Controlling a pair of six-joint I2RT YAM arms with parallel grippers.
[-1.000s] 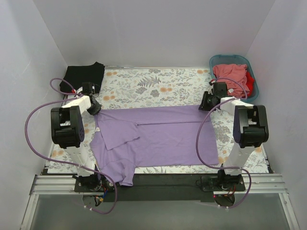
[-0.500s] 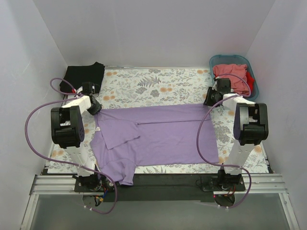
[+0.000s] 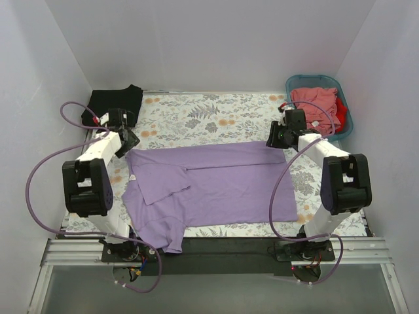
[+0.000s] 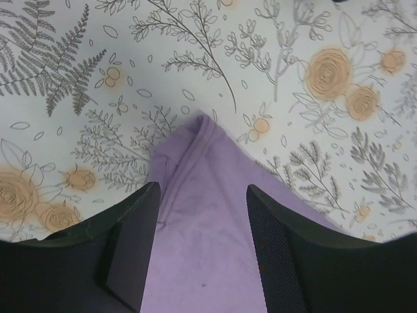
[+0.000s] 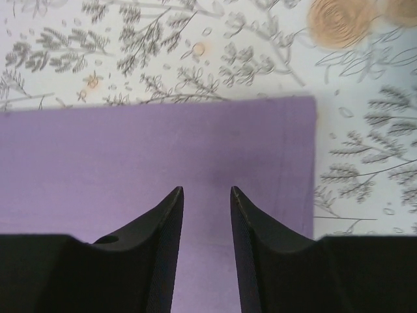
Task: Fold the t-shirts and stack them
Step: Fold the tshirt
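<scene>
Since a second ago the left gripper point(image 4: 202, 190) has opened and let go of the lavender t-shirt point(image 3: 222, 183), and its arm has risen a little; the right gripper point(image 5: 206, 190) has shifted slightly along the shirt's far edge. Both pincers now stand spread. The left is wide, with the shirt's far left corner lying flat on the floral tablecloth point(image 3: 196, 118) under the gap between its fingers, pinching nothing. The right has a narrower gap and is poised over the shirt by its far right corner, also holding nothing. The lavender shirt lies spread across the middle of the table, its body running left to right, with one sleeve folded in over the left part and the near left portion reaching past the table's near edge. A black t-shirt point(image 3: 116, 101) lies at the far left corner. At the far right, a teal basket point(image 3: 313, 77) holds a salmon-pink t-shirt point(image 3: 313, 104) and a red t-shirt point(image 3: 340, 108)
</scene>
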